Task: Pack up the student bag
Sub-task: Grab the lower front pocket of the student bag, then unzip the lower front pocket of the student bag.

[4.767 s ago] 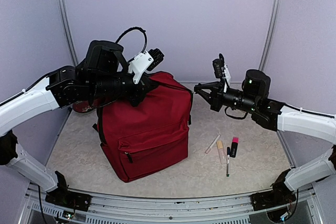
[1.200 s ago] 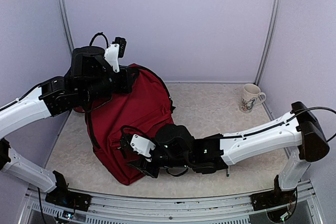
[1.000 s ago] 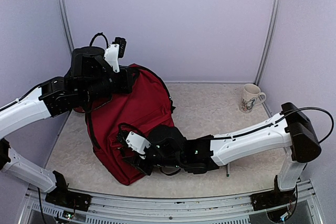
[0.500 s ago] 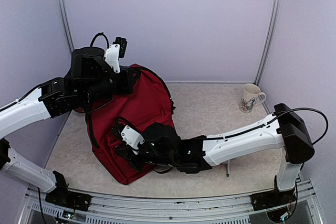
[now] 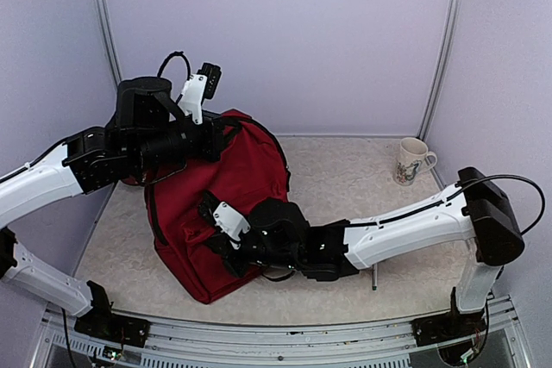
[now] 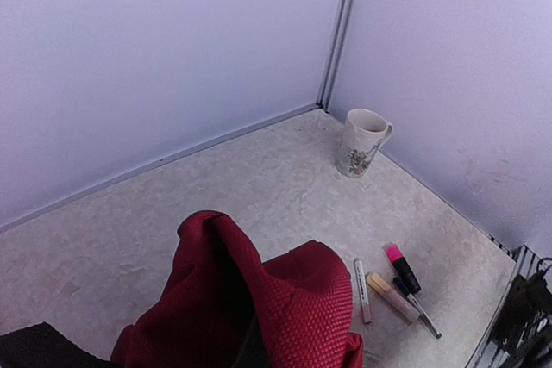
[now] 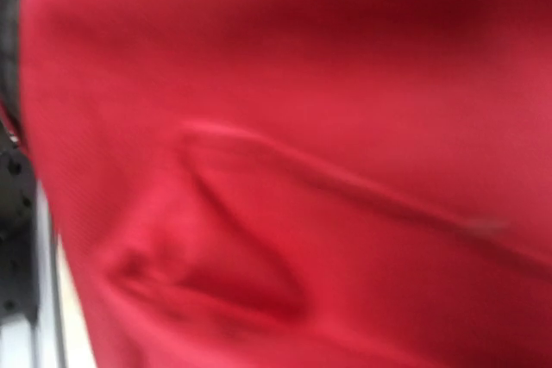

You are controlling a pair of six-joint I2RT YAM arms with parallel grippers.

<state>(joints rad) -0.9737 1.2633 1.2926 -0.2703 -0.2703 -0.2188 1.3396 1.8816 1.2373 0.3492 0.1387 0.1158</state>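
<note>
student bag (image 5: pixel 250 170): dark red, on the left half of the surface (image 5: pixel 354 174), leaning, top pulled toward the back left; biggest item in view
bag top: fabric bunched into a raised fold, seen close in the left wrist view (image 6: pixel 293 308)
left hand (image 5: pixel 222 131): at the bag's top edge, clenched, grasping the bunched top fabric; fingers themselves not visible in the left wrist view
left arm: comes in from the left edge, black wrist over the bag's upper left
right hand (image 5: pixel 221 247): low on the bag's front face, near the bottom left corner, clenched; cannot tell if any fabric is pinched
right arm: stretched across the front of the surface from the right side, forearm low
right wrist view: filled by blurred red bag fabric (image 7: pixel 345 127) with several creases; dark zipper strip at the left edge; fingers not visible
mug (image 5: pixel 415 160): white, patterned, upright, back right corner, well apart from the bag
pens: 4 lying together right of the bag: white pen (image 6: pixel 360 290), beige marker (image 6: pixel 390 296), pink highlighter (image 6: pixel 402 267), dark pen (image 6: pixel 418 308); mostly hidden behind the right arm in the top view
walls: pale purple panels on 3 sides
</note>
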